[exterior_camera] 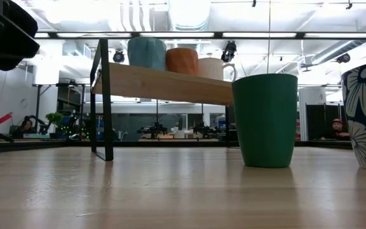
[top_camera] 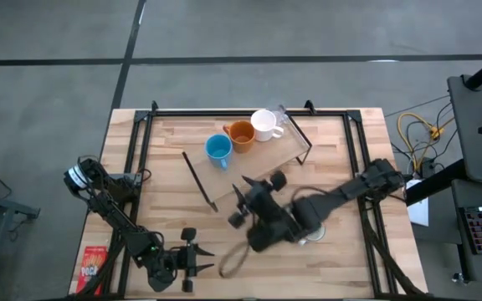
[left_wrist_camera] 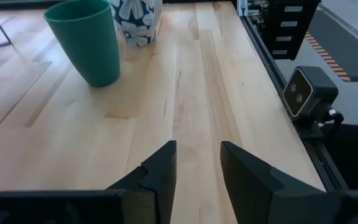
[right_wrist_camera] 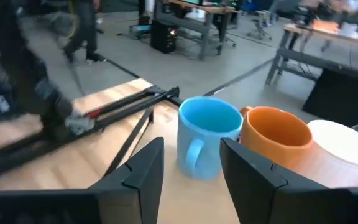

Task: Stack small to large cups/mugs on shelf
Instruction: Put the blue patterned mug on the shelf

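The light-wood shelf [top_camera: 262,165] [exterior_camera: 164,84] stands on its black wire legs at the table's far middle. A light blue mug [top_camera: 217,149] [right_wrist_camera: 205,137], an orange mug [top_camera: 241,134] [right_wrist_camera: 277,143] and a white mug [top_camera: 264,125] [right_wrist_camera: 347,155] stand in a row on it. A dark teal green mug [exterior_camera: 265,119] [left_wrist_camera: 89,40] and a pale mug with blue flowers [exterior_camera: 365,114] [left_wrist_camera: 135,18] stand on the table; my right arm hides them in the high view. My right gripper [top_camera: 243,201] [right_wrist_camera: 191,168] is open and empty, near the blue mug. My left gripper [top_camera: 206,259] [left_wrist_camera: 197,165] is open and empty at the near edge.
A black frame rail [top_camera: 141,159] runs round the tabletop. A thin dark loop [top_camera: 233,261] of cable hangs from my right arm. A red packet [top_camera: 94,266] lies at the near left corner. A small camera [left_wrist_camera: 306,93] sits on the table's edge.
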You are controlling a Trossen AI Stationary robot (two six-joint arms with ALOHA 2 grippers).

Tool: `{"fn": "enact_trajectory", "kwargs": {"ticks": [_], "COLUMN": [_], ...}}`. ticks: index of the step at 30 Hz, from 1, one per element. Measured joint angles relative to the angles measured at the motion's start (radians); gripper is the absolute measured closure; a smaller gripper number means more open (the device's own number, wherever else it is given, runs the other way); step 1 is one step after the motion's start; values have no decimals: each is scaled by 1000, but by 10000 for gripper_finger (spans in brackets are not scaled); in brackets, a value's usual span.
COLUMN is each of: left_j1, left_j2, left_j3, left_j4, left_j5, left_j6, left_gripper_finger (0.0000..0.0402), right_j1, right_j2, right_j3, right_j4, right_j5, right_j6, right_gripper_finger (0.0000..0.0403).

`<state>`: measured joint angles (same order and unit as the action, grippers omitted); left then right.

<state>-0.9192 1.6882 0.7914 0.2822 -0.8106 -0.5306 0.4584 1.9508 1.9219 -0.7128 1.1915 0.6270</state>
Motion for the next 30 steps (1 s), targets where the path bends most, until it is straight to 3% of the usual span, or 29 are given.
{"fn": "enact_trajectory", "kwargs": {"ticks": [7, 11, 16, 26, 30], "left_j1": [1, 1, 2, 2, 2], "left_j2": [0, 0, 0, 0, 0], "left_j3": [-1, -2, -4, -9, -10], "left_j4": [-71, -74, -84, -91, -91], "left_j5": [47, 57, 146, 204, 218], "left_j6": [-66, -67, -93, -118, -118], "left_gripper_finger": [291, 291, 291, 291, 291], "right_j1": [164, 267, 399, 622, 682], "right_j2": [-26, -27, -20, -3, -3], "right_j3": [-1, -2, -11, -144, -194], "right_j4": [-170, -300, -443, -478, -478], "right_j5": [25, 24, -4, -177, -306], "right_j6": [22, 149, 302, 425, 491], "right_gripper_finger": [263, 268, 271, 276, 282]}}
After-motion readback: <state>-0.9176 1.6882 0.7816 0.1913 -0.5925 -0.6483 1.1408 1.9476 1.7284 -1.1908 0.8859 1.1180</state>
